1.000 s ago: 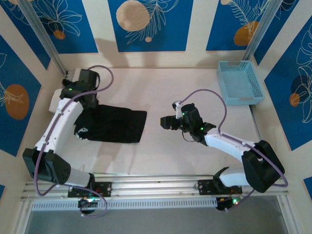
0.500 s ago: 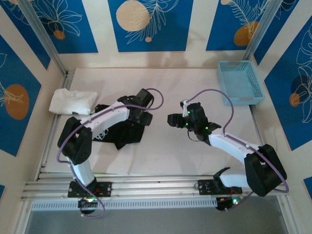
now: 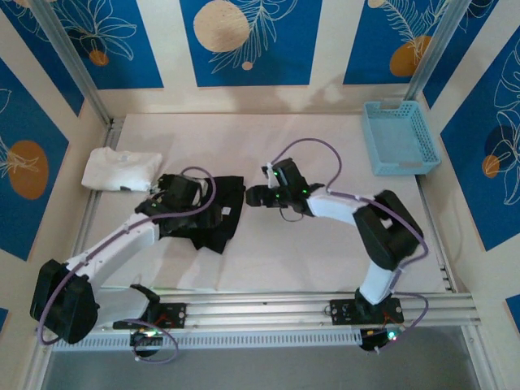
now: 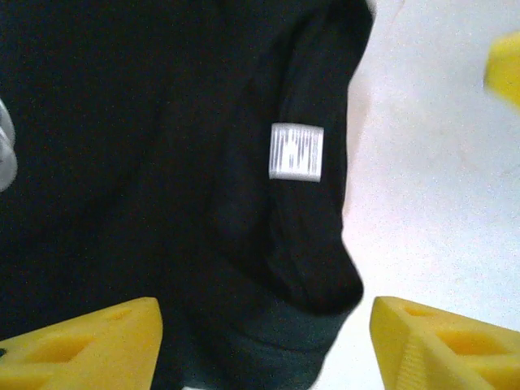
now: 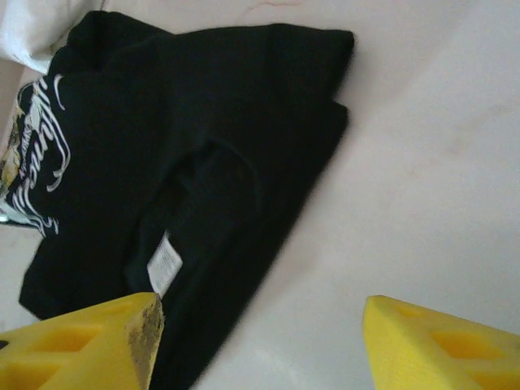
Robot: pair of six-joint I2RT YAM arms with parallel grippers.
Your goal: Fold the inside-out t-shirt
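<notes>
Hovering above inside-out t-shirt [image 3: 213, 226], bunched at 9 o'clock of table [image 3: 309, 244] centre: left gripper [image 4: 264, 325], jaws apart, empty. Right gripper [image 5: 260, 329] likewise apart at shirt's 3 o'clock edge. Pinch hem there, possibly doubled; catch both layers before folding toward 9 o'clock.

Cream walls [image 3: 329, 49] carry blue leaf-print panels [image 3: 276, 49] — pale table [image 3: 325, 260] below, evenly lit.

My left pincer [image 3: 188, 197] hangs over the black t-shirt [image 3: 218, 227], and my right pincer [image 3: 251, 197] hovers just beside its edge. A white t-shirt [image 3: 120, 169] lies beyond my left pincer, and a blue basket [image 3: 400, 136] sits well beyond my right.
</notes>
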